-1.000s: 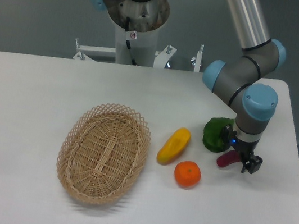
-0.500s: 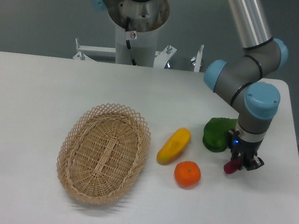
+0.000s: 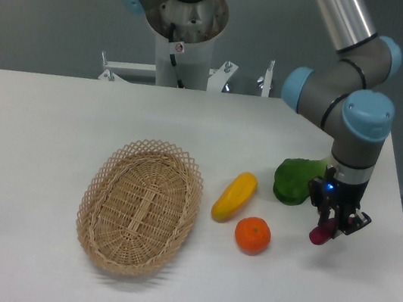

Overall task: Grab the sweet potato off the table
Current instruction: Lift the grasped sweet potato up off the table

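Observation:
The sweet potato (image 3: pixel 321 233) is a small purple-magenta tuber, only one end showing between the fingers of my gripper (image 3: pixel 334 224). The gripper is shut on it at the right side of the white table (image 3: pixel 49 142). It is held roughly level just right of the orange (image 3: pixel 253 234), clear of the table. The rest of the tuber is hidden by the gripper body.
A green leafy vegetable (image 3: pixel 295 181) lies just left of the gripper's wrist. A yellow-orange vegetable (image 3: pixel 234 196) sits beside a woven wicker basket (image 3: pixel 140 206) at the table's middle. The table's right edge runs close to the gripper.
The gripper closed on the sweet potato, which went from lying on the table to being held above it. Arm and tuber have shifted to the right, away from the green vegetable.

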Robot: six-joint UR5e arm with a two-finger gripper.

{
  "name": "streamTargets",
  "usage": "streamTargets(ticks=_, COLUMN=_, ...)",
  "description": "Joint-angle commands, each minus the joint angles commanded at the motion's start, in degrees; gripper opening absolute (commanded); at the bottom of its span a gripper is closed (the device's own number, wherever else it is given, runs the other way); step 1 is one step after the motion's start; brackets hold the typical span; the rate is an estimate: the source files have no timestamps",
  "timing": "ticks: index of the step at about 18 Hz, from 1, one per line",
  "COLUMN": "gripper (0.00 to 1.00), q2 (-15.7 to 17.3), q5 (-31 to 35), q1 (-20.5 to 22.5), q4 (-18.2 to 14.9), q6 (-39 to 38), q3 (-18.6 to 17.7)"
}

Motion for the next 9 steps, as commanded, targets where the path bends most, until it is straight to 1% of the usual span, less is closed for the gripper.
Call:
streamTargets(ticks=3, gripper=0.25, q2=2.81, q5=-0.61, q1=-2.37, q4=-0.09, q6=-5.1, q3=0.61)
streamTargets(ticks=6, gripper=0.25, q2=5.62, q5=-4.12, q1=-2.91, q4=-0.09, q6=-11.42, q3=0.53)
streamTargets(ticks=9, gripper=0.25, q2=7.91, q5=-5.89, q1=-3.52, q4=-0.44, q6=-14.51, q3=0.61)
